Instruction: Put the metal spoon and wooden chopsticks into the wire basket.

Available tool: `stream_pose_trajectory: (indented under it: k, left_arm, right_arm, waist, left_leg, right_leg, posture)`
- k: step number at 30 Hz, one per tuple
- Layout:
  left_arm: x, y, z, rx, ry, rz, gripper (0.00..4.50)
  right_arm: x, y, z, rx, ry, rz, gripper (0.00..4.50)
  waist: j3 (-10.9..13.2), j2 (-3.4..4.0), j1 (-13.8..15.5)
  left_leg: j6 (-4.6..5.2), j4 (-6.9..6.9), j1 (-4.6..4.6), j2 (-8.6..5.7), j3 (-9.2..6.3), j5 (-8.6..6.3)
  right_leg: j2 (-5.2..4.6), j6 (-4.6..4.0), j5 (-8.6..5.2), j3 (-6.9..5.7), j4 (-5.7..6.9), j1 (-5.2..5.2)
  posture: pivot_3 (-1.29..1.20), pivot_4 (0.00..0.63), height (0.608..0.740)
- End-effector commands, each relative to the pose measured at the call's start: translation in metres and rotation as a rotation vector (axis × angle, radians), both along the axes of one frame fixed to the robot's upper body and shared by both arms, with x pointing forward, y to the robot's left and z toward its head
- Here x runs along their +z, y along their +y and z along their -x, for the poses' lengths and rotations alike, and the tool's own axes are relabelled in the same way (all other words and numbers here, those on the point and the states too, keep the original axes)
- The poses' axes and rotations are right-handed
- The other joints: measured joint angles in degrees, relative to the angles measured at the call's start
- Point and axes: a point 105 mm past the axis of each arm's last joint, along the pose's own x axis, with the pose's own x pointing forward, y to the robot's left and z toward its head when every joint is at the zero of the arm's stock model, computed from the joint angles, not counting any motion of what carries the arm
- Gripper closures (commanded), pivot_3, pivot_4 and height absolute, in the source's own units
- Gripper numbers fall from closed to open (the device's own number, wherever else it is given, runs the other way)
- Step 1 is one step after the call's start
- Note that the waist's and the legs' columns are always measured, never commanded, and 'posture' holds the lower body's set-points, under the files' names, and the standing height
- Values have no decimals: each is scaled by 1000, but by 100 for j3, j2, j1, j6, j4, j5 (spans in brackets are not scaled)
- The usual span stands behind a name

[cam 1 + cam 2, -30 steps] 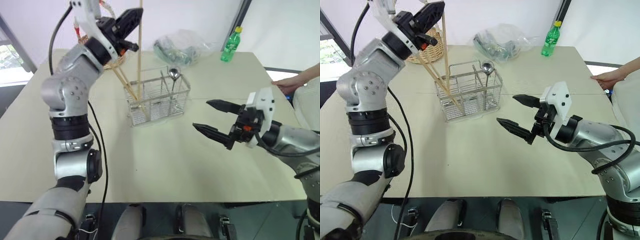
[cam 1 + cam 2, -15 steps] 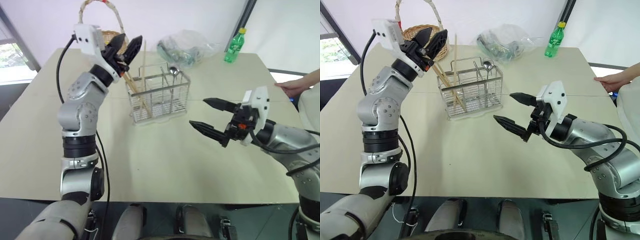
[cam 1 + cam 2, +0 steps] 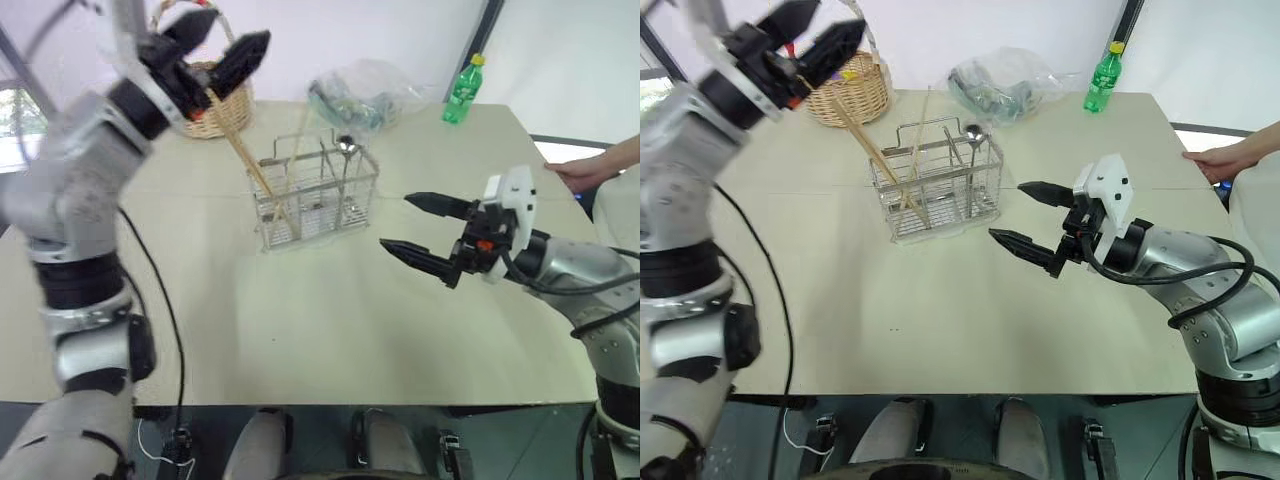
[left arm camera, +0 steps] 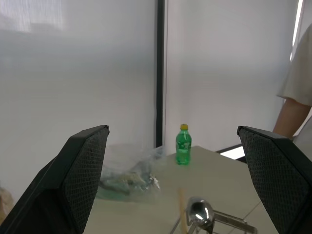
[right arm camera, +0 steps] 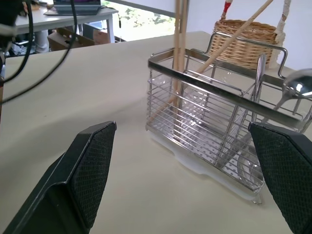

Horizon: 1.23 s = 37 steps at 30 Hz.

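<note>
I have the wire basket (image 3: 932, 184) standing on the bench (image 3: 940, 310), toward the far side and a little left of centre. The wooden chopsticks (image 3: 872, 152) are in it, leaning out of its left end with their tops tilted up and to the left, toward the wicker basket (image 3: 848, 92) that sits behind it. The metal spoon (image 3: 973, 135) stands in the right end of the wire basket, bowl up above the rim.

My left gripper (image 3: 808, 35) is raised above and to the left of the wire basket, in front of the wicker basket, with its fingers spread wide and nothing between them. From the left wrist camera I see the spoon bowl and the tip of one chopstick low between the two fingers.

My right gripper (image 3: 1025, 215) hangs over the bench to the right of the wire basket, pointing toward it but apart from it, fingers wide and empty.

At the far edge lie a crumpled clear plastic bag (image 3: 1005, 84) and an upright green bottle (image 3: 1100, 81). A person's hand (image 3: 1212, 160) rests on the right edge of the bench.
</note>
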Motion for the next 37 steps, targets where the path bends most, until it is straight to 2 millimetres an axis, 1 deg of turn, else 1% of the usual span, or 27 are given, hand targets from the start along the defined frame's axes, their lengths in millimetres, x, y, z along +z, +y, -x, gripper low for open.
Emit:
stream_pose_trajectory:
  k: [1, 4, 7, 10, 14, 16, 17, 18, 20, 21, 22, 25, 28, 33, 37]
  left_arm:
    - [27, 7, 26, -41, -70, -41, 55]
    - [42, 21, 34, -3, -86, -68, 55]
    - [51, 29, 39, 18, -94, -67, 55]
    - [52, 34, 43, 30, -95, -83, 55]
    - [48, 39, 41, 51, -72, -99, 55]
    - [39, 41, 43, 30, -27, -152, 55]
    - [31, 43, 46, 11, -1, -206, 55]
    - [21, 44, 50, -8, 29, -262, 55]
    - [-6, 50, 61, -51, 102, -408, 55]
    - [-14, 52, 65, -63, 122, -450, 55]
    - [-25, 60, 68, -57, 166, -498, 55]
    - [-45, 75, 73, -40, 236, -582, 55]
    - [-59, 84, 79, -31, 268, -641, 55]
    - [-65, 88, 83, -22, 278, -667, 55]
    - [-69, 88, 85, -16, 273, -688, 55]
  right_arm:
    - [10, -1, 0, 16, -48, 3, 0]
    - [10, -2, -2, 21, -46, 4, 0]
    - [11, -3, -5, 26, -45, 2, 0]
    - [15, -2, -6, 36, -52, 8, 0]
    - [17, -4, -6, 37, -57, 16, 0]
    - [18, -6, -6, 34, -62, 29, 0]
    - [20, -8, -7, 31, -65, 36, 0]
    - [20, -10, -7, 28, -68, 42, 0]
    - [22, -15, -8, 21, -72, 57, 0]
    - [22, -17, -9, 19, -73, 61, 0]
    - [22, -19, -10, 16, -72, 70, 0]
    - [21, -24, -12, 10, -68, 87, 0]
    - [18, -26, -14, 14, -62, 98, 0]
    - [16, -23, -15, 29, -69, 109, 0]
    - [16, -22, -14, 36, -72, 110, 0]
  waist:
    - [0, 1, -43]
    - [1, 0, -65]
    - [2, 2, -71]
    - [5, 7, -74]
    - [5, 7, -62]
    - [5, 7, -71]
    - [6, 9, -77]
    - [8, 13, -100]
    - [12, 22, -151]
    - [12, 22, -180]
    - [14, 22, -187]
    - [15, 24, -190]
    - [15, 26, -185]
    - [17, 28, -151]
    - [18, 29, -160]
  left_leg:
    - [0, -1, -1, 0, -1, 0]
    - [0, 1, 1, 0, -3, 0]
    - [0, 0, 3, 1, -3, 0]
    - [0, -1, 4, 2, -2, 0]
    - [0, -1, 3, 3, -2, 0]
    - [0, -1, 3, 3, -1, 0]
    - [0, -1, 3, 2, 1, 0]
    - [0, -2, 3, 3, 1, 0]
    - [0, -10, 3, 3, 10, 0]
    - [0, -10, 2, 4, 10, 0]
    - [0, -12, 2, 9, 10, 0]
    - [0, -11, 1, 21, 9, -1]
    - [0, -12, 1, 25, 12, -1]
    - [1, -11, -2, 26, 11, -2]
    - [1, -12, -2, 26, 13, -3]
  right_leg:
    - [0, 0, 0, -2, -2, 2]
    - [0, 1, 0, -2, -2, 5]
    - [0, 0, 0, -1, -1, 3]
    - [0, 1, 0, 0, -1, 2]
    - [0, 1, 0, 0, -2, 2]
    - [0, 1, 0, 2, -2, 2]
    - [0, 1, 0, 4, -2, 0]
    - [0, 0, 0, 4, -2, -2]
    - [0, -4, -2, 15, -1, -10]
    - [0, -13, -7, 17, 3, -11]
    - [0, -22, -12, 17, 1, -13]
    - [0, -32, -18, 17, 1, -14]
    - [-4, -50, -28, 16, -4, -15]
    - [-8, -51, -28, 15, -7, -19]
    - [-9, -51, -28, 15, -6, -18]
  posture:
    - [0, 150, 666]
    - [0, 150, 666]
    - [0, 150, 666]
    - [0, 150, 666]
    - [0, 150, 666]
    - [0, 150, 666]
    - [0, 150, 666]
    - [0, 150, 666]
    - [0, 150, 666]
    - [0, 150, 666]
    - [0, 150, 666]
    - [0, 150, 666]
    - [0, 150, 666]
    - [0, 150, 666]
    - [0, 150, 666]
